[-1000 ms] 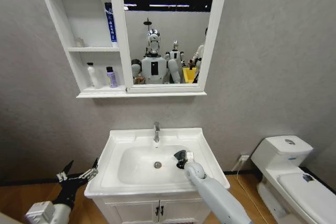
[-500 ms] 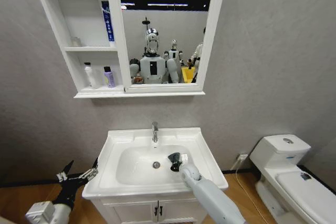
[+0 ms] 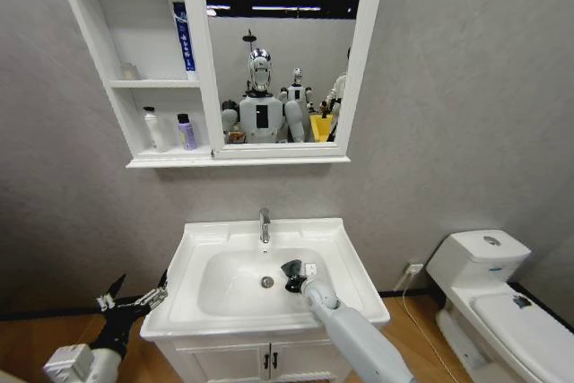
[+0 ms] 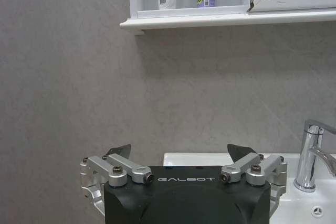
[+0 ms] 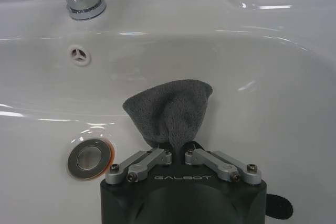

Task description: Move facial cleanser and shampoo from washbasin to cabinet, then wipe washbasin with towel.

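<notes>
Bottles shelved in cabinet; my right end effector clamped on towel, wiping washbasin; left end effector apart, idle.

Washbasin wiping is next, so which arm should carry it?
Right. The right gripper is shut on the towel inside the washbasin bowl, beside the drain. The left gripper hangs open and empty, off the basin's left edge.
</notes>
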Robot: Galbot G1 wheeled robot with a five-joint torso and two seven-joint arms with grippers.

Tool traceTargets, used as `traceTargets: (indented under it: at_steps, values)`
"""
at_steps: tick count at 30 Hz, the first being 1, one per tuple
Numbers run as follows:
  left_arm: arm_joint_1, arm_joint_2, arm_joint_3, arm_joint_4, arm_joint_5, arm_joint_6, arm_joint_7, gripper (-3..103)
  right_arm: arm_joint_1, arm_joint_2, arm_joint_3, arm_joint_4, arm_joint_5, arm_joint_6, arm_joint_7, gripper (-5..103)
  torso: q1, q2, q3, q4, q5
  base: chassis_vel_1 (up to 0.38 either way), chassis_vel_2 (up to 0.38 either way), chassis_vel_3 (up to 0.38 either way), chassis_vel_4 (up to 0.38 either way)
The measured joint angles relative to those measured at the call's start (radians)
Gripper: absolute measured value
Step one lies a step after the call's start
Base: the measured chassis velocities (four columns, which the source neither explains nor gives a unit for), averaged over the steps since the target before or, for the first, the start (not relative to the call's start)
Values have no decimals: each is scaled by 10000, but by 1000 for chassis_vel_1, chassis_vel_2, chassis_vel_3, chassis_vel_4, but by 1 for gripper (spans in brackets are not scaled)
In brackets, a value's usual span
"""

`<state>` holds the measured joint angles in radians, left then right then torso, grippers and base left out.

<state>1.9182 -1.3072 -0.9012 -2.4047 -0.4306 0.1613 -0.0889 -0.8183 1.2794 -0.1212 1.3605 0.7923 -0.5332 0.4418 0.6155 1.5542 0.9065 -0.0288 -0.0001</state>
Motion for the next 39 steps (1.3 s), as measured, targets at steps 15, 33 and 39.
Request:
traceTargets:
  at_steps: [15,33,39]
  values:
    - [0,0,0,0,0,0,0,100,184,288,-92,-359,57,-39,-196,6,-2,1,0,0,0,0,0,0,0]
    - [0,0,0,0,-1,-1,0,100,724,844,-440,-1094,111,-76,-323,6,-2,1,0,0,0,0,0,0,0]
    - [0,0,0,0,0,0,0,100,880,1057,-600,-1341,115,-76,-449,6,-1,1,0,0,0,0,0,0,0]
